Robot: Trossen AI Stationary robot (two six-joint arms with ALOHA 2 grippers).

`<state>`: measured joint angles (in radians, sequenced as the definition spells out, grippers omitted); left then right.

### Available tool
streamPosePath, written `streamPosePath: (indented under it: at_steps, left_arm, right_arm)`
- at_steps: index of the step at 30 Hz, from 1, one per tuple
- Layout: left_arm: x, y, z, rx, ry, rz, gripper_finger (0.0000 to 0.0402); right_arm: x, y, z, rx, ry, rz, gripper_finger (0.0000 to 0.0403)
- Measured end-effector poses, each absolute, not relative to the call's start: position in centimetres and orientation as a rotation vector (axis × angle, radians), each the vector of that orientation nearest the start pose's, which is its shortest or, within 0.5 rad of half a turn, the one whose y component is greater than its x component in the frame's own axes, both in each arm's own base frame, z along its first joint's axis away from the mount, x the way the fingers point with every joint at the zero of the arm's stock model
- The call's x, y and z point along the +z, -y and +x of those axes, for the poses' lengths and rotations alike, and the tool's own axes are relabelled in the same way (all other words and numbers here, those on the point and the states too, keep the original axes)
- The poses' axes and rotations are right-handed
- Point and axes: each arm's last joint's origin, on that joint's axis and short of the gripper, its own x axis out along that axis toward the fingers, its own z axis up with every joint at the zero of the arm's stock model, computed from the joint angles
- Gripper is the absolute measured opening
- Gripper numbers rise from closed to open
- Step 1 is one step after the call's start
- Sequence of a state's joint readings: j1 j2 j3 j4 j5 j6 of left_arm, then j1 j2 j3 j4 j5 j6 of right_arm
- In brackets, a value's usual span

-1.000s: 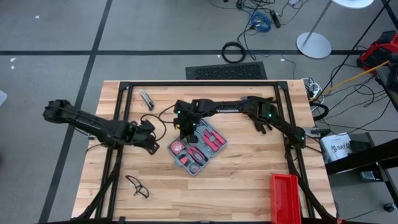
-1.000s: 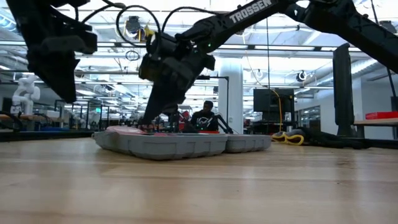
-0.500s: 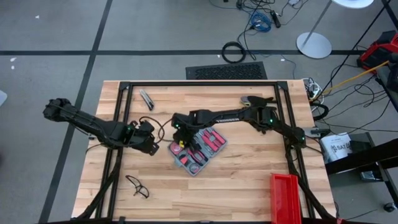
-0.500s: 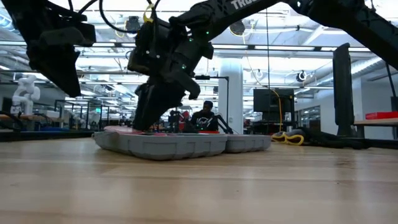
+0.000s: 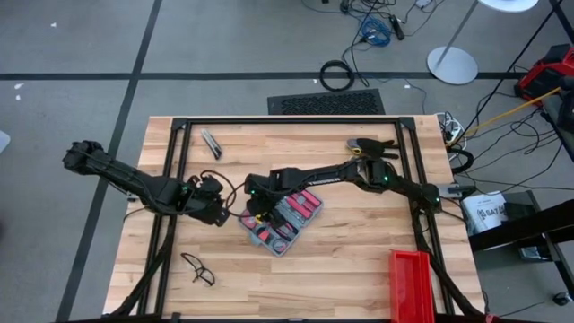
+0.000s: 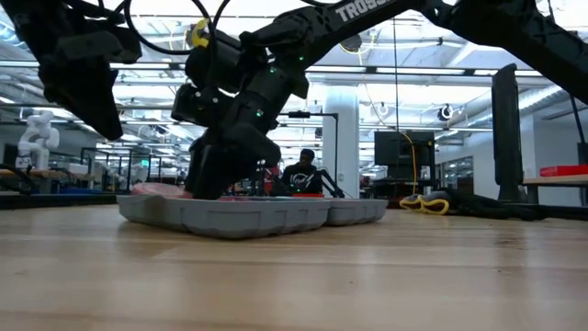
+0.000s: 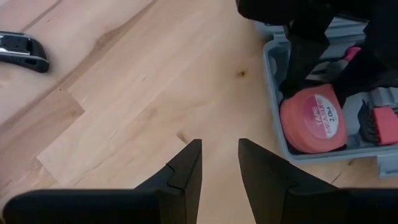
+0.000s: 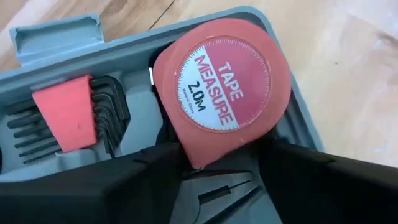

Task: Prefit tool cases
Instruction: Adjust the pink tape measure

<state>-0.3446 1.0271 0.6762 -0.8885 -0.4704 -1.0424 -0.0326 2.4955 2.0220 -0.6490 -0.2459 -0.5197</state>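
The tool case (image 5: 285, 222) lies open and flat on the wood, its grey tray (image 8: 56, 31) holding a red tape measure (image 8: 224, 93), hex keys (image 8: 81, 118) and red-handled tools (image 5: 305, 202). My right gripper (image 8: 221, 155) points down into the case's left end, open, one finger on each side of the tape measure (image 7: 313, 121). My left gripper (image 7: 219, 152) hangs open over bare wood just left of the case (image 7: 273, 81), holding nothing. My right gripper comes slanting down from above, and its fingers (image 8: 163, 163) straddle the tape measure's lower rim (image 8: 193, 163), which still lies in its tray pocket. Whether the fingers touch it, I cannot tell.
A folding knife (image 5: 212, 142) lies at the far left. A pair of glasses (image 5: 197, 269) lies near the front left and a red bin (image 5: 413, 283) at the front right. A black-and-yellow work glove lies at the far right. Bare wood surrounds the case.
My right gripper has come down onto the case's left end, rolling as it went, and has opened. The case has slid a little toward the left edge, staying flat.
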Motion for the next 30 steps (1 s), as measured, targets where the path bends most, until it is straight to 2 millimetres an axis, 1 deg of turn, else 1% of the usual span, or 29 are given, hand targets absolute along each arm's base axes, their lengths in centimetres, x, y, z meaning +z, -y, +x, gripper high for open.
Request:
streamPosePath:
  at_steps: [2, 4, 6, 8, 9, 10, 14, 22, 27, 30]
  left_arm:
    - [21.3, 4.4, 15.9, 0.655, -0.930, -0.431, 0.0111]
    - [21.3, 4.5, 15.9, 0.654, -0.926, -0.424, 0.0111]
    - [21.3, 4.6, 15.9, 0.651, -0.924, -0.420, 0.0111]
    - [21.3, 4.7, 15.8, 0.650, -0.918, -0.414, 0.0111]
    - [21.4, 4.7, 15.9, 0.651, -0.913, -0.412, 0.0111]
    - [21.4, 4.7, 15.9, 0.649, -0.908, -0.411, 0.0111]
    - [21.4, 4.8, 15.9, 0.648, -0.897, -0.410, 0.0111]
    - [21.4, 4.8, 16.0, 0.648, -0.895, -0.411, 0.0111]
    - [21.4, 4.7, 16.0, 0.656, -0.886, -0.403, 0.0111]
    - [21.4, 4.6, 15.9, 0.679, -0.868, -0.380, 0.0111]
  right_arm:
    - [11.5, 1.0, 51.8, 0.456, -1.038, -0.280, 0.0170]
    - [11.5, 1.0, 51.9, 0.436, -1.035, -0.259, 0.0139]
    - [11.9, 1.0, 51.9, 0.408, -1.033, -0.241, 0.0091]
    - [11.9, 1.0, 51.9, 0.410, -1.033, -0.234, 0.0035]
    - [12.2, 1.0, 51.9, 0.412, -1.029, -0.233, 0.0018]
    - [12.2, 1.0, 51.9, 0.413, -1.029, -0.233, 0.0011]
    - [12.7, 1.0, 51.8, 0.397, -1.030, -0.206, 0.0003]
    - [15.4, 1.1, 50.7, 0.379, -1.062, -0.210, 0.0000]
    - [17.9, 1.1, 50.5, 0.384, -0.999, -0.227, 0.0000]
    - [18.4, 0.9, 50.7, 0.394, -0.960, -0.242, 0.0000]
